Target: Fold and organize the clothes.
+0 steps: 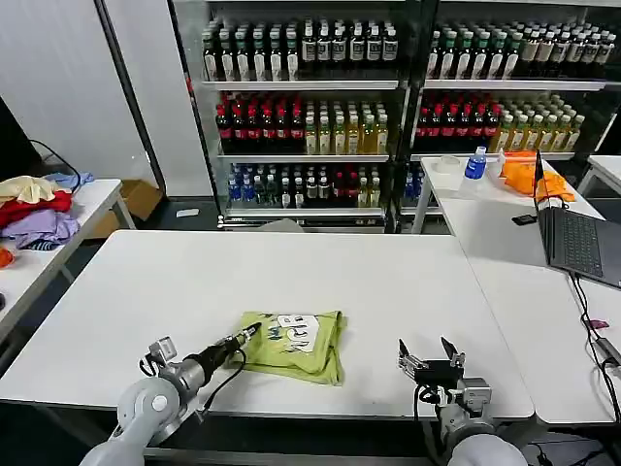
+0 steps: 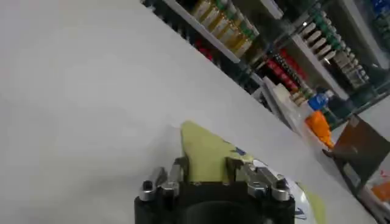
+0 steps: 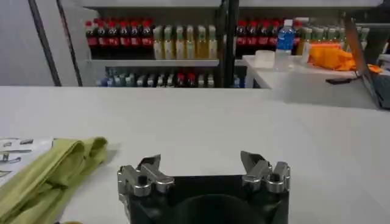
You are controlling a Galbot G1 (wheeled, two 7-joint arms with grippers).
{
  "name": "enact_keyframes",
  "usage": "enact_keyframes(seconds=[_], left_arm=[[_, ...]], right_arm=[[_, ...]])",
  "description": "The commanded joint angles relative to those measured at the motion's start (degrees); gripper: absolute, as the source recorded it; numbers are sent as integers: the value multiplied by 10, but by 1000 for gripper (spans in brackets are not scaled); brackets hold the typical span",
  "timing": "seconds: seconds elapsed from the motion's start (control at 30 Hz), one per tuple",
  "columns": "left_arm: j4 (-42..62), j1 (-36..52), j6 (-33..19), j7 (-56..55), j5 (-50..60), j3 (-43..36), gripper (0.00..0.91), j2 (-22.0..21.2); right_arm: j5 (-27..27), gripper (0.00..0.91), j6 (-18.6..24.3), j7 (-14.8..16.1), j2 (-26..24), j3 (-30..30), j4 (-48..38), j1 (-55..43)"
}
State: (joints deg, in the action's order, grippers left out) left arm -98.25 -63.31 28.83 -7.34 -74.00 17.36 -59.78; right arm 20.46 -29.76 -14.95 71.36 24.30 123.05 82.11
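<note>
The lime yellow-green T-shirt [image 1: 294,346] lies folded into a small rectangle near the front of the white table [image 1: 320,277], white print facing up. My left gripper [image 1: 251,335] is at the shirt's left edge. In the left wrist view its fingers [image 2: 181,168] are drawn in on a yellow fold of the T-shirt [image 2: 204,149] that fills the gap of the left gripper [image 2: 208,169]. My right gripper [image 1: 428,351] hovers low over bare table to the right of the shirt, open and empty. The right wrist view shows the right gripper [image 3: 201,163] apart from the shirt's edge [image 3: 58,167].
A side table on the left holds a pile of red, lavender and cream garments [image 1: 34,209]. On the right-hand tables lie an open laptop [image 1: 582,241], an orange cloth heap [image 1: 529,175] and a blue bottle [image 1: 475,163]. Drink shelves [image 1: 310,116] stand behind.
</note>
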Motion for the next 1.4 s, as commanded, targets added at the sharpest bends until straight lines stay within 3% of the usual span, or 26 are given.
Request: enact_keyframes(seconds=[0.03,0.33,0.47,0.57,0.77,0.83,0.9,1.0,1.07,1.23,1.27,1.4], left_arm=[[7,-4,4,5,-59,13,20,-8],[-14,-12,4,-1,-99,69,20,-15],[-22,-11,8,-8,-113,138,20,24],[-14,-4,18,-7,-110,192,20,90],[27,24,42,27,-24,292,20,288],[11,28,42,30,10,283,20,325],[-31,14,42,34,66,271,20,333],[-104,-12,26,32,201,214,20,308],[-138,-25,5,22,299,135,20,273],[-139,-4,-21,-29,536,-54,20,154],[-136,2,-16,-35,556,-83,20,116],[-137,46,3,-59,629,-153,20,51]], right_arm=[[0,907,0,0,-1,2,3,5],[1,907,0,0,-3,7,9,8],[4,907,0,0,-3,9,8,6],[11,907,0,0,-5,11,8,0],[30,907,-1,-1,-8,11,7,-24],[31,907,-1,-2,-5,9,6,-29],[31,907,-2,-2,-1,6,7,-32],[30,907,-2,-2,2,2,6,-31],[28,907,-2,-2,2,2,6,-28],[20,907,-2,-2,-1,11,6,-13],[15,907,-2,-2,-1,12,5,-9],[5,907,-2,-3,4,25,7,3]])
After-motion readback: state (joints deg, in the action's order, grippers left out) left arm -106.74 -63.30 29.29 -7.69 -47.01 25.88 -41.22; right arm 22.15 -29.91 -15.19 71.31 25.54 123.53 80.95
